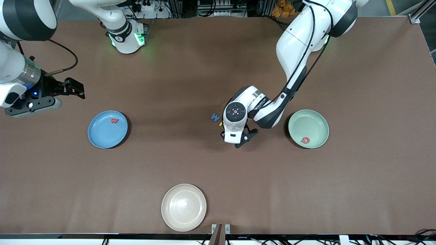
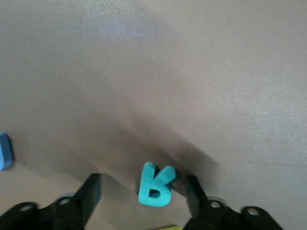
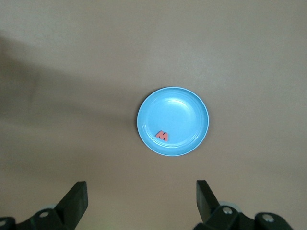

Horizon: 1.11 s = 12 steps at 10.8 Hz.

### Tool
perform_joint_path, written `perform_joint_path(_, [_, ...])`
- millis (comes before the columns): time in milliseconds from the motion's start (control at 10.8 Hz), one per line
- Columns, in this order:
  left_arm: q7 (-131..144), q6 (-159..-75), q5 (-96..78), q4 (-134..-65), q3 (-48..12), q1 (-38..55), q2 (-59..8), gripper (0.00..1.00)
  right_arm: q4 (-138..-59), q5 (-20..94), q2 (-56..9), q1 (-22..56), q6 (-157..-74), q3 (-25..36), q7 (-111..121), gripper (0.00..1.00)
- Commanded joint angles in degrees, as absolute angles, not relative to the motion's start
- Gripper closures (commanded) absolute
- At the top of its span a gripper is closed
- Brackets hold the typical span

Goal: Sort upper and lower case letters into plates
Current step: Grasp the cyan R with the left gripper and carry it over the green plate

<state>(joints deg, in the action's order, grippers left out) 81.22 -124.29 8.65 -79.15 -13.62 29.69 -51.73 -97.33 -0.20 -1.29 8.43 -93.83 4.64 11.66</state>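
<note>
My left gripper (image 1: 243,139) is down at the table's middle, open, with the teal R (image 2: 155,191) lying between its fingers (image 2: 194,194). One finger is close to the R and the other stands apart from it. A blue letter (image 1: 215,117) and the edge of a yellow letter (image 2: 168,227) lie close by. The sky blue plate (image 1: 102,136) holds the red w (image 1: 114,120), and the mint green plate (image 1: 306,120) holds the red Q (image 1: 306,140). My right gripper (image 1: 76,89) waits open and empty over the table beside the sky blue plate (image 3: 177,108).
A cream-white plate (image 1: 184,207) sits near the table's front edge, nearest the front camera. The left arm's wrist hangs over the table between the letters and the mint green plate.
</note>
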Motion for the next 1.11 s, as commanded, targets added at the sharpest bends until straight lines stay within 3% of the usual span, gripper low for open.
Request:
perform_joint_path(0, [79.9, -124.0, 7.5, -79.1, -13.5, 29.5, -52.1, 0.51, -98.8, 0.8, -0.5, 6.9, -94.3, 2.5, 9.8, 0.0])
perform_joint_path(277, [79.9, -124.0, 7.6, -79.1, -13.5, 29.5, -51.9, 0.6, -98.6, 0.8, -0.7, 4.2, -93.9, -1.4, 9.8, 0.0])
perform_joint_path(646, [80.0, -124.0, 7.7, -78.9, -13.4, 29.2, -51.2, 0.93, -98.5, 0.9, -1.0, -1.0, -94.0, -7.5, 9.1, 0.0])
perform_joint_path(1015, [77.1, -121.9, 7.6, -78.9, -13.6, 24.2, -48.3, 0.99, -98.4, 0.9, -0.9, -0.8, -94.4, -14.2, -5.3, 0.0])
